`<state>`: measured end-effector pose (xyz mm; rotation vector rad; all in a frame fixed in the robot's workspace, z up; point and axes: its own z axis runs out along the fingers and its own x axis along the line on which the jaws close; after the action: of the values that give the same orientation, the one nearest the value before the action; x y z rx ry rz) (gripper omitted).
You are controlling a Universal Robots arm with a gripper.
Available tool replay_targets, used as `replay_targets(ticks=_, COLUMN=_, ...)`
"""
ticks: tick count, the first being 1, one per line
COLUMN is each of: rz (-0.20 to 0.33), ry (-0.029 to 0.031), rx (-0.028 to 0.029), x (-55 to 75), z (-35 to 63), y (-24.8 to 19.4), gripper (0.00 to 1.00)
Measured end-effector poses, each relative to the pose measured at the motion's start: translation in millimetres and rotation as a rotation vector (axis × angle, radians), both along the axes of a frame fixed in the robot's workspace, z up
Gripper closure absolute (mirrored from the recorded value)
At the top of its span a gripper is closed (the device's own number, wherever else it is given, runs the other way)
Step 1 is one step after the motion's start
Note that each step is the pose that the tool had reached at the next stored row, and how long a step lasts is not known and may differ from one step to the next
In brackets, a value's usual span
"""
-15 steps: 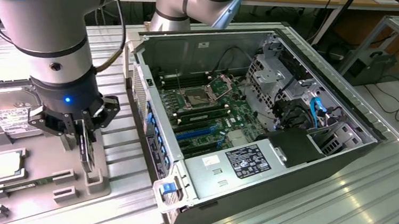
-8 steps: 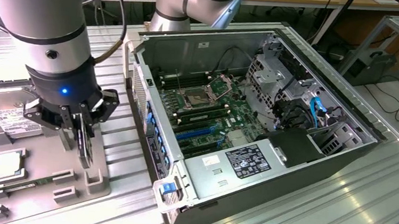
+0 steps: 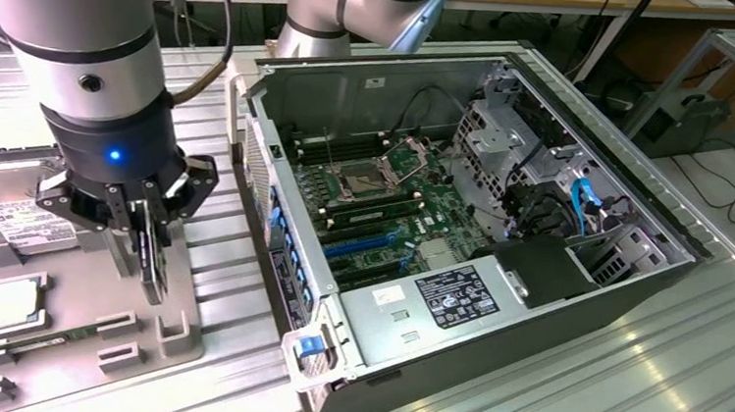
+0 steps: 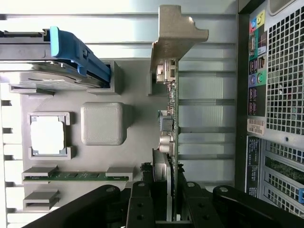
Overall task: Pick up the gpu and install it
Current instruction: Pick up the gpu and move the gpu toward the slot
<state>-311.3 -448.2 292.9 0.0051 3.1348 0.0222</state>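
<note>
Entry: you have the gripper (image 3: 148, 238) low over the grey parts tray (image 3: 86, 277), at 9 o'clock from the open computer case (image 3: 349, 101) in the exterior view. The fingers (image 4: 142, 205) are drawn in to a narrow gap and clamp the gpu (image 4: 173, 118), one on each flat face. The card stands on edge and reaches below the fingertips. Its metal bracket (image 4: 176, 35) sits at the end away from the grip. You cannot tell whether its lower edge is free of the tray. The hard drive (image 3: 12, 217) lies at 9 o'clock from the gripper, near it.
</note>
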Motion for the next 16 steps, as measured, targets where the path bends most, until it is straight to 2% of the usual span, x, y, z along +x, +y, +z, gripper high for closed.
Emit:
replay_targets(ticks=12, rz=0.000, ry=0.0172, rx=-0.0001, x=0.4, z=18.1, y=0.0, gripper=0.72)
replay_targets(ticks=16, rz=0.000, ry=0.0248, rx=0.0000, x=0.7, z=24.5, y=0.0, gripper=0.72)
